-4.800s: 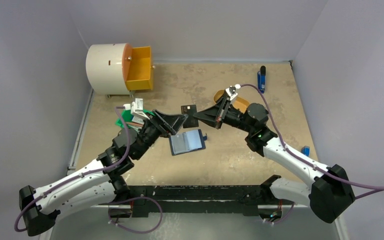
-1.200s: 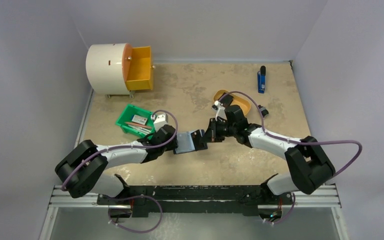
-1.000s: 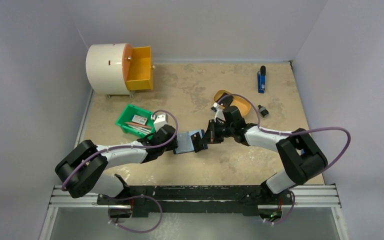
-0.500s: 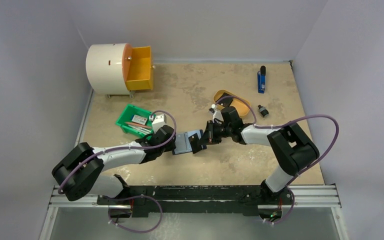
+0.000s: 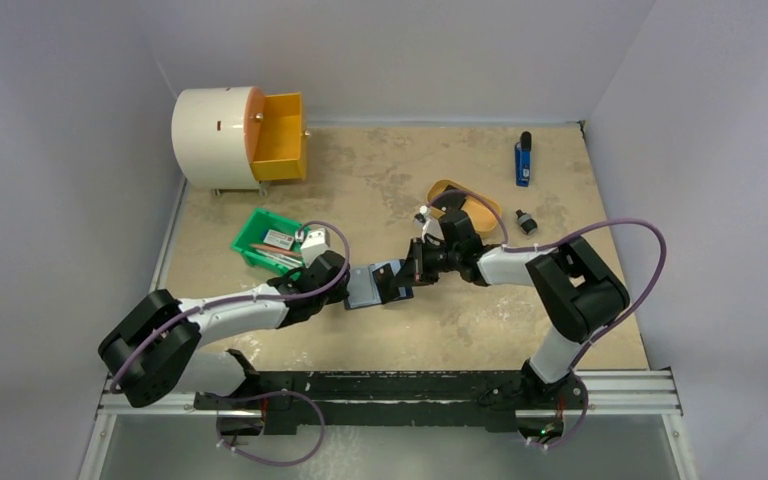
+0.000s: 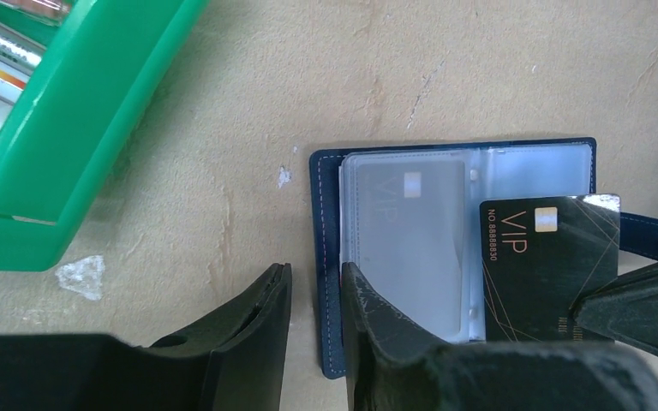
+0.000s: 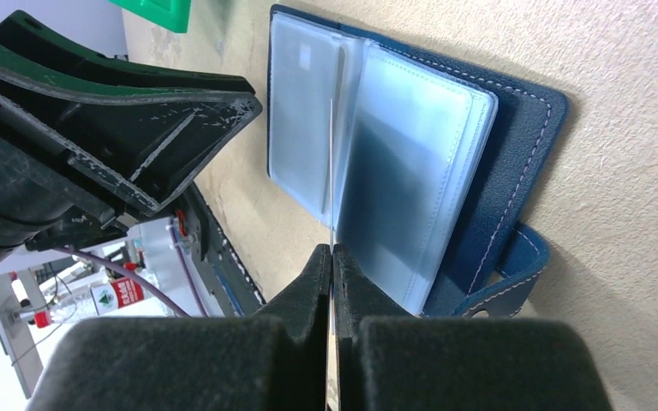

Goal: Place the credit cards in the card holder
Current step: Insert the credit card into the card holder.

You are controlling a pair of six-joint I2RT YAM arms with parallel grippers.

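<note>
Black credit card (image 6: 548, 265) is held over open card holder (image 6: 326, 214) sleeves.

The left arm (image 5: 230, 305) and the right arm (image 5: 505, 265) both wear white shells between big black joint housings. A purple cable (image 5: 630, 225) runs along each one (quite thick, loosely looped). The left tool (image 6: 315, 282) has black fingers (image 7: 171, 128), scratched pale at the edges; the right tool (image 7: 332, 250) is matt black, grainy.
</note>
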